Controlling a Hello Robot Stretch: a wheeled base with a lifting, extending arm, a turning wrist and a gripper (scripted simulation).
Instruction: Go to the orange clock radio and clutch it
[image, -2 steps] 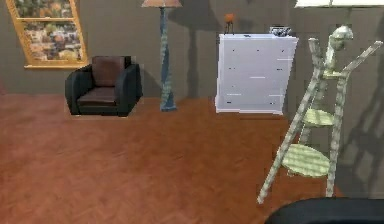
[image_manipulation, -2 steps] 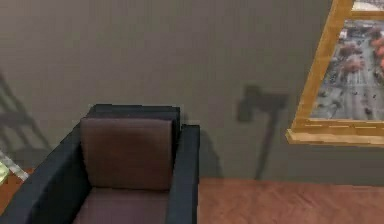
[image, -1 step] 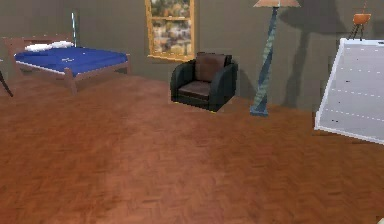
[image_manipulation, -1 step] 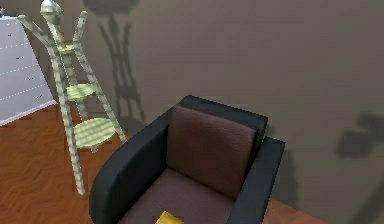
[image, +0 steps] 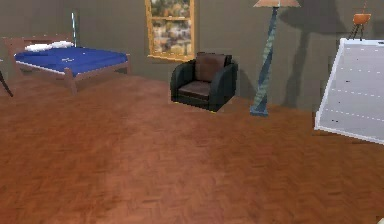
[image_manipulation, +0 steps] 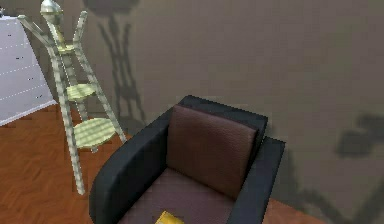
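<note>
Orange clock radio (image: 360, 19): a small orange thing is sitting on top of the white dresser (image: 352, 90). By colour and place it is judged to be the task's thing, though it is showing too small to confirm its shape.

The dresser is standing at the forward view's right edge. A floor lamp (image: 267, 60) is rising just left of the dresser. A black armchair (image: 204, 82) is sitting further left, and a bed (image: 75, 62) with a blue cover is lying well apart from the dresser. Bare wooden floor (image: 150, 160) is stretching out in front of the dresser.

In the arm side view a ladder shelf (image_manipulation: 82, 110) is standing just beside the dresser. A second armchair (image_manipulation: 200, 160) is sitting on the shelf's far side from the dresser, carrying a small yellow thing (image_manipulation: 168, 217) on its seat.

Step in hand, as judged: the approach is under way and no grasp is being attempted. Whether the claw is gripping anything cannot be told from these pictures.

The next move is calling for turning the base toward the dresser and crossing the floor. The robot then needs to bring its arm side to face the dresser and lift the arm to the height of the dresser's top. The ladder shelf is crowding the dresser's side and is calling for care.
</note>
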